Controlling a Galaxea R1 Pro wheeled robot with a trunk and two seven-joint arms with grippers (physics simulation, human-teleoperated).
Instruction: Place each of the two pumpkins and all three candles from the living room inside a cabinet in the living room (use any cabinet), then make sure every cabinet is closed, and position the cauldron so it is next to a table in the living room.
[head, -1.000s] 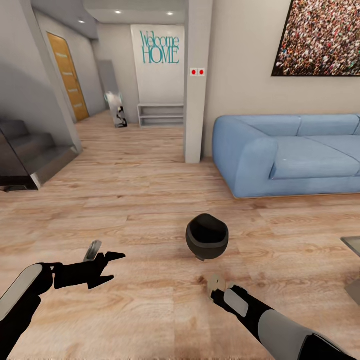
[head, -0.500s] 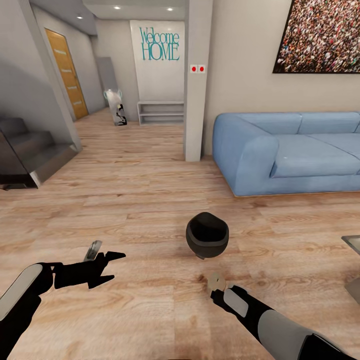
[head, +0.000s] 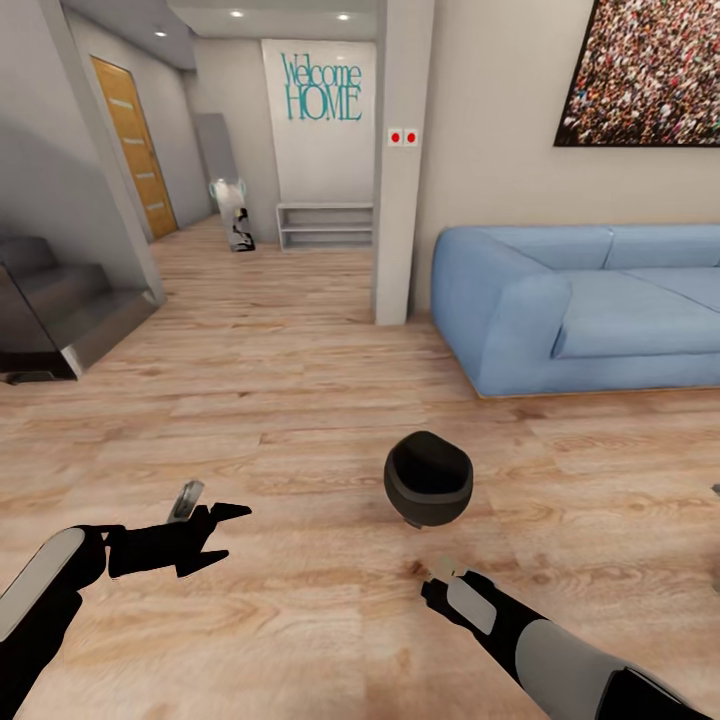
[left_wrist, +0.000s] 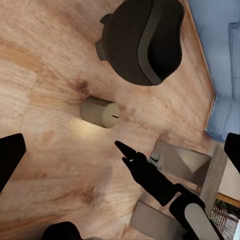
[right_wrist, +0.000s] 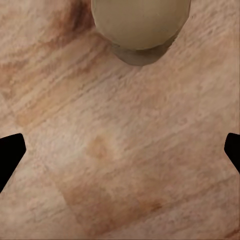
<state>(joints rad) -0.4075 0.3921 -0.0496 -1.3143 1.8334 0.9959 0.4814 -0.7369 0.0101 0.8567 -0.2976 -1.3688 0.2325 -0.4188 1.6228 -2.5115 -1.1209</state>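
Low in the head view, the black cauldron (head: 428, 478) sits on the wooden floor (head: 280, 400), well apart from the blue sofa (head: 570, 310) at right. A beige candle (left_wrist: 100, 112) stands upright just beside the cauldron, in front of the right gripper (head: 441, 574), whose fingers are spread wide and empty. At lower left, the left gripper (head: 205, 520) hangs wide open above bare boards.

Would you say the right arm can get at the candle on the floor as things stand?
Probably yes. The candle stands on bare floor just ahead of the right end effector, whose jaws are apart, with nothing between them. The cauldron sits beyond the candle, not in the way.
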